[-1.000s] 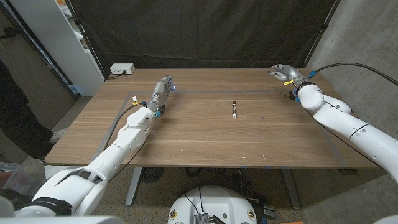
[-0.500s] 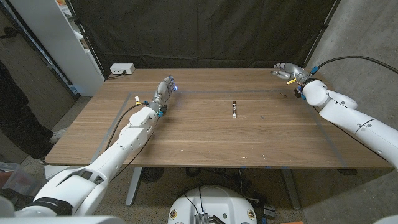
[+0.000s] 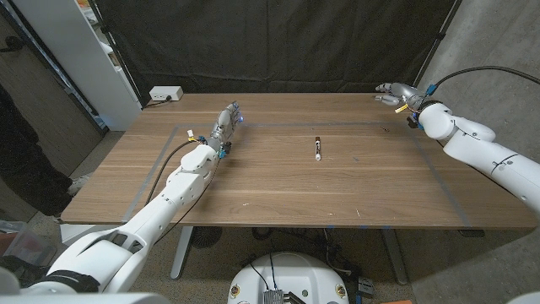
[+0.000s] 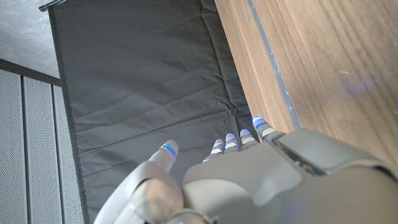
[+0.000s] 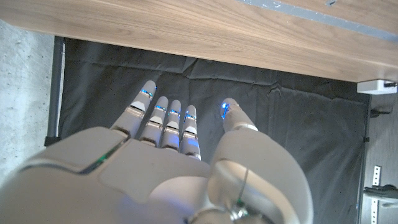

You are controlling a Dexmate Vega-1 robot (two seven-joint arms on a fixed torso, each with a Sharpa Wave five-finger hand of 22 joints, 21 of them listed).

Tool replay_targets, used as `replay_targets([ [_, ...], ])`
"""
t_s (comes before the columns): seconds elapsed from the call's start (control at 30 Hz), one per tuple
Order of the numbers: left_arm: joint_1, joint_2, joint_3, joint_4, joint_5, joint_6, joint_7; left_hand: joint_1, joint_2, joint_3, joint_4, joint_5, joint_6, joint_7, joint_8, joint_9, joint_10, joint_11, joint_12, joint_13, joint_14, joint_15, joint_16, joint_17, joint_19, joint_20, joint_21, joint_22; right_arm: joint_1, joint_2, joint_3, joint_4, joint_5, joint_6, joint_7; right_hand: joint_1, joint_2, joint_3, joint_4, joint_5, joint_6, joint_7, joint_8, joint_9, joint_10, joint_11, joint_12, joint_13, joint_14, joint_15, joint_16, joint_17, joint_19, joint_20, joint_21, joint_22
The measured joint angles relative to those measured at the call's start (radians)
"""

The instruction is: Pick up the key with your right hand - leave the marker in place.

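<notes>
**Marker mid-table, both hands out at the far edge**

Starting at the left, we see the left hand (image 3: 226, 120) above the table (image 3: 278, 190) near its far left part, fingers straight and apart, holding nothing. In its wrist view the fingers (image 4: 239, 140) reach past the table's edge toward the black curtain (image 4: 143, 81). The marker (image 3: 317, 148) lies alone mid-table, well apart from both hands. We cannot make out the key. At the far right corner, the right hand (image 3: 396, 94) hovers, fingers (image 5: 171, 124) extended and empty.
</notes>
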Motion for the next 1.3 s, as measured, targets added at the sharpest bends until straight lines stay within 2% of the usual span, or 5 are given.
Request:
replay_targets([
  [0.43, 0.014, 0.020, 0.011, -0.059, 0.005, 0.006, 0.011, -0.002, 0.002, -0.003, 0.003, 0.000, 0.000, 0.000, 0.000, 0.000, 0.000, 0.000, 0.000, 0.000, 0.000, 0.000, 0.000, 0.000, 0.000, 0.000, 0.000, 0.000, 0.007, -0.008, -0.002, 0.010, -0.069, 0.056, 0.031, 0.015, 0.001, 0.000, 0.000, 0.000, 0.005, -0.005, 0.000, 0.000, 0.005, -0.005, 0.000, 0.000, 0.005, -0.005, 0.000, 0.000, 0.007, -0.007, 0.000, 0.000],
  [0.47, 0.015, 0.021, 0.012, -0.063, 0.019, 0.039, 0.042, -0.003, 0.003, -0.003, 0.003, 0.003, 0.000, 0.000, 0.000, 0.000, 0.000, 0.000, 0.000, 0.000, 0.000, 0.000, 0.000, 0.000, 0.000, 0.000, 0.000, 0.000, 0.031, -0.026, -0.014, 0.048, -0.075, 0.063, 0.033, 0.015, 0.001, 0.000, 0.000, 0.000, 0.005, -0.005, 0.000, 0.000, 0.005, -0.005, 0.000, 0.000, 0.005, -0.005, 0.000, 0.000, 0.007, -0.007, 0.000, 0.000],
  [1.17, 0.034, 0.025, 0.025, -0.135, 0.034, 0.064, 0.092, -0.003, 0.003, -0.006, -0.001, 0.004, 0.000, 0.000, 0.000, 0.000, 0.000, 0.000, 0.000, 0.000, 0.000, 0.000, 0.000, 0.000, 0.000, 0.000, 0.000, 0.000, 0.087, -0.045, -0.043, 0.123, -0.193, 0.178, 0.059, 0.041, 0.004, 0.000, -0.008, 0.000, 0.011, -0.011, 0.000, 0.000, 0.009, -0.009, 0.000, 0.002, 0.009, -0.020, 0.000, 0.000, 0.011, -0.011, 0.000, -0.002],
  [1.3, 0.037, 0.025, 0.027, -0.144, 0.041, 0.075, 0.115, -0.003, 0.003, -0.006, -0.001, 0.004, 0.000, 0.000, 0.000, 0.000, 0.000, 0.000, 0.000, 0.000, 0.000, 0.000, 0.000, 0.000, 0.000, 0.000, 0.000, 0.000, 0.105, -0.052, -0.052, 0.154, -0.207, 0.195, 0.059, 0.044, 0.000, 0.000, -0.008, 0.000, 0.013, -0.013, 0.000, 0.000, 0.014, -0.014, 0.000, 0.002, 0.012, -0.023, 0.000, 0.000, 0.011, -0.011, 0.000, -0.002],
])
